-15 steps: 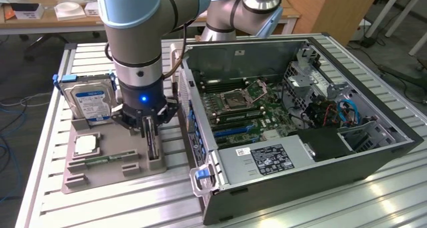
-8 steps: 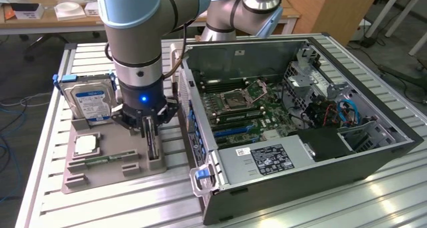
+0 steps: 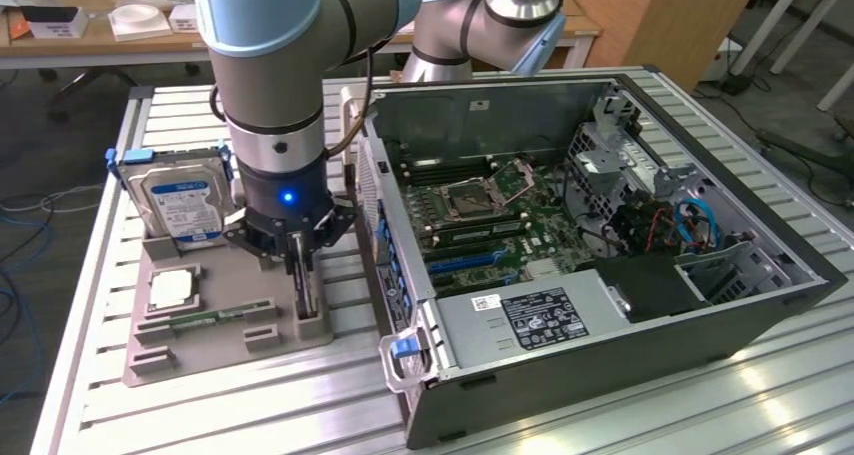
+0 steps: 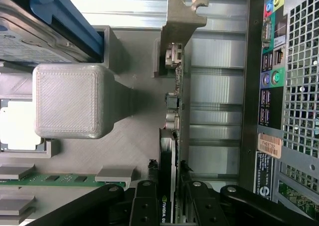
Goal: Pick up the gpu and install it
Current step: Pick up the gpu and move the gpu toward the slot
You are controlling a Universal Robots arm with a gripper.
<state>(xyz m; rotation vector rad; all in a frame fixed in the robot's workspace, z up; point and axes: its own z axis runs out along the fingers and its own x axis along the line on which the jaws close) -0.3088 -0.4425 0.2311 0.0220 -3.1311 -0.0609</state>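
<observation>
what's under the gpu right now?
Grey holder tray: the gpu stands on edge between its posts. Its lower edge is hidden from view; the gripper covers one end.

Inventory, placed from the gripper:
- grey tray: directly beneath it.
- hard drive, blue label: upright in the tray, to the exterior view's left.
- processor and memory stick: flat and on edge, respectively, in the tray, nearby.
- computer case, open: just beside, to the exterior view's right.
- slatted table: under everything.
</observation>
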